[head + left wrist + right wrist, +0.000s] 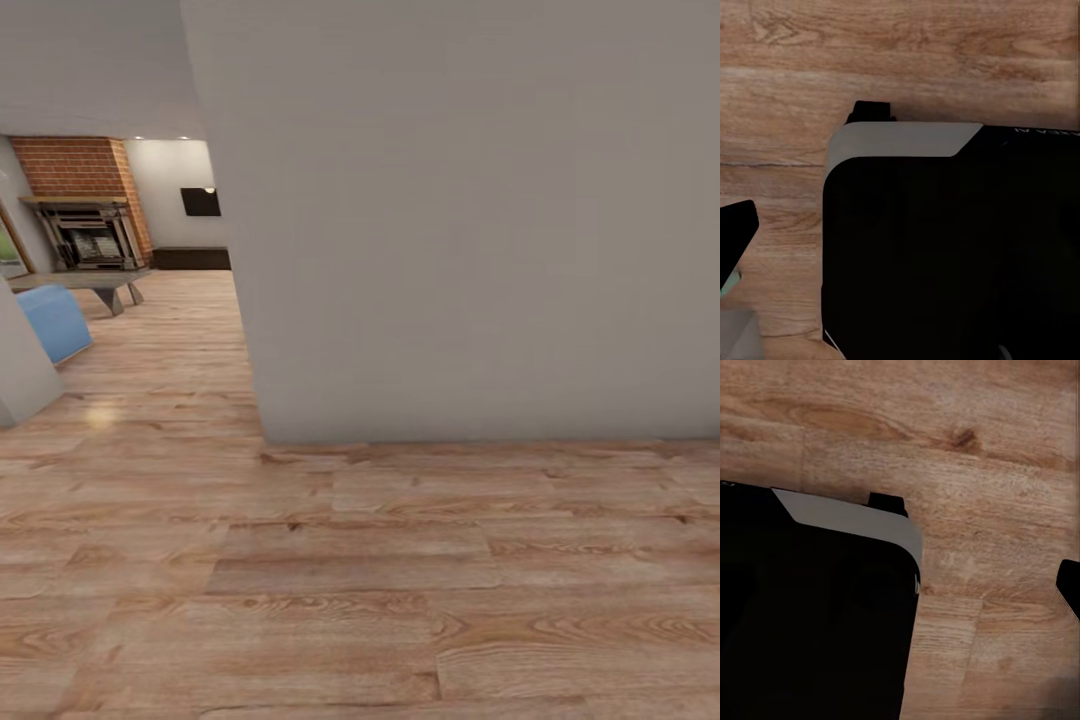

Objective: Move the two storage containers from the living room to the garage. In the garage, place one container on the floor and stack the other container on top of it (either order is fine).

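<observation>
Left wrist view looks down on the robot's own black base with a pale grey top edge (945,247), standing on light wood-plank floor (870,45); one dark fingertip (736,229) of the left gripper pokes in at the picture's edge, right by a pale green piece, with a grey container just below it, and I cannot tell how far the fingers are spread. Head view, from left to right, takes in a rounded blue sofa end (55,322), a red brick column (85,168) with a dark fireplace insert (88,240) set in it, a flat black wall-mounted TV (201,201) above a long dark low cabinet (190,259), then a broad plain grey-white wall (470,230) close ahead that meets the plank floor along a straight line. That far room past the wall's corner is the living room. Right wrist view again shows the black base over planks, and a dark finger edge (1069,583) of the right gripper, clear of everything; its spread cannot be told either.
</observation>
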Controlling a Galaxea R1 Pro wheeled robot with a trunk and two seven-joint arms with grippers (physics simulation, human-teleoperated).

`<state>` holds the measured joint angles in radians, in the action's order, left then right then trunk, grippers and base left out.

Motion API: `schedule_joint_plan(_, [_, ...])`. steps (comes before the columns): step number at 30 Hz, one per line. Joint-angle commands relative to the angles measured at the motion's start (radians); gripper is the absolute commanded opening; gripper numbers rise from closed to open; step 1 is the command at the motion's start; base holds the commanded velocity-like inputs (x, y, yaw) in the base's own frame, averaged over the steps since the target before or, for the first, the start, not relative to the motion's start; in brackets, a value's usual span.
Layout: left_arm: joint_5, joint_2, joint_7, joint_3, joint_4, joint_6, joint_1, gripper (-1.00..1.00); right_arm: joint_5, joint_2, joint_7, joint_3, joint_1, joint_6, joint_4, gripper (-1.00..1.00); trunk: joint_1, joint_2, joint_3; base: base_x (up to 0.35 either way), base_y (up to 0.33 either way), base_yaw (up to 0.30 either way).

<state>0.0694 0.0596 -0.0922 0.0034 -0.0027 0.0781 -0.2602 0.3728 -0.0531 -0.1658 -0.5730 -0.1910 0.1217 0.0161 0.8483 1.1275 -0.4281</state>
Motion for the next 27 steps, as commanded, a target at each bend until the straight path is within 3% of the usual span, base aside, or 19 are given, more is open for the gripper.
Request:
schedule_joint_plan(1, [0.007,0.0,-0.003,0.0,0.0,0.003,-0.001,1.0,0.009,-0.001,-0.002,-0.008,-0.001,0.004,0.002,1.0,0.0,0.001,-0.001,0.221,0.0,0.0])
schedule_joint_plan(13, [0.007,-0.001,-0.004,0.0,0.0,0.003,-0.001,1.0,0.006,-0.004,-0.001,-0.008,-0.001,0.005,0.002,1.0,0.0,0.001,-0.001,0.093,0.0,0.02])
schedule_joint_plan(27, [0.007,0.0,-0.004,0.0,0.0,0.003,-0.001,1.0,0.002,-0.004,0.0,-0.009,-0.001,0.007,0.001,1.0,0.0,0.001,-0.001,0.001,0.0,0.264])
